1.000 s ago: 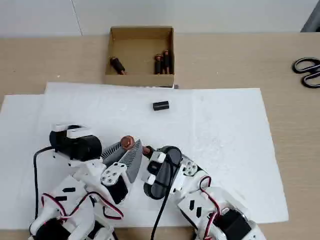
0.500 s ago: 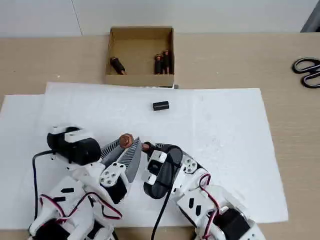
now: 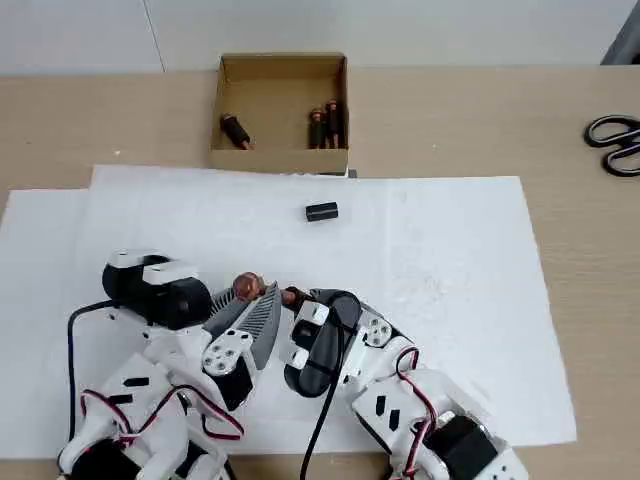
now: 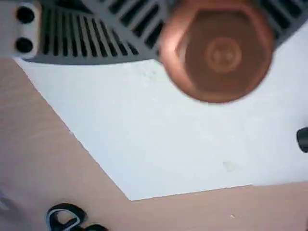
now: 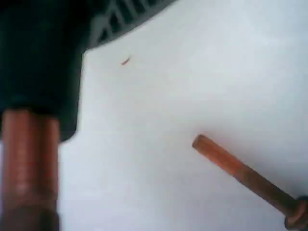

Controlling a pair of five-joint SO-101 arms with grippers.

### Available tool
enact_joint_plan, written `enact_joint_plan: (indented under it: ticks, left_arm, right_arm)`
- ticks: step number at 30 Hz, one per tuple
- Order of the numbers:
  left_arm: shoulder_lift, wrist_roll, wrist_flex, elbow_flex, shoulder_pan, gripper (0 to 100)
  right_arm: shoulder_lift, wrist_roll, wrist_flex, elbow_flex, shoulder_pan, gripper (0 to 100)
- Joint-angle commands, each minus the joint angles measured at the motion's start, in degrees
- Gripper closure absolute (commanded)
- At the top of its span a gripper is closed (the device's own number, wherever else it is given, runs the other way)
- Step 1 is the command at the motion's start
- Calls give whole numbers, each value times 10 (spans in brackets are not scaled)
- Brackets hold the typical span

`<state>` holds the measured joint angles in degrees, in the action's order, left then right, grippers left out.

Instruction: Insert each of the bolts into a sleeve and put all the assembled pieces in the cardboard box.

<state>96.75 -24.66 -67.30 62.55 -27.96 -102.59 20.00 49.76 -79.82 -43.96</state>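
My left gripper (image 3: 250, 296) is shut on a copper bolt (image 3: 247, 287), whose hex head (image 4: 219, 50) sits close in the left wrist view against the grey ribbed finger (image 4: 91, 33). Just to its right, my right gripper (image 3: 297, 301) is shut on a black sleeve (image 5: 41, 62) with a copper bolt shaft (image 5: 29, 168) sticking out of it. Another copper bolt (image 5: 240, 173) shows over the white paper; I cannot tell if it is lying there or held. A loose black sleeve (image 3: 321, 211) lies on the paper. The cardboard box (image 3: 282, 158) holds three assembled pieces (image 3: 325, 125).
A large white paper sheet (image 3: 450, 280) covers the wooden table in front of the arms. Black scissors (image 3: 614, 143) lie at the far right edge. The box stands just beyond the sheet's far edge, left of centre.
The left gripper has shifted slightly to the left with its bolt, and the right gripper has edged a little towards it. Nothing was let go.
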Motion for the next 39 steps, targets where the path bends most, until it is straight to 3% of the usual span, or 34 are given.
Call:
enact_joint_plan:
  ticks: [1,12,26,39]
  left_arm:
    - [-8,6,7,15,36,994]
    - [-8,4,41,15,63,993]
    - [-9,-13,22,-16,63,994]
    - [-9,-68,25,-50,67,994]
  right_arm:
    - [-15,4,-27,35,-4,995]
    - [-15,4,-30,39,-34,995]
    - [-15,39,-58,34,-31,995]
    - [-14,35,-89,33,27,995]
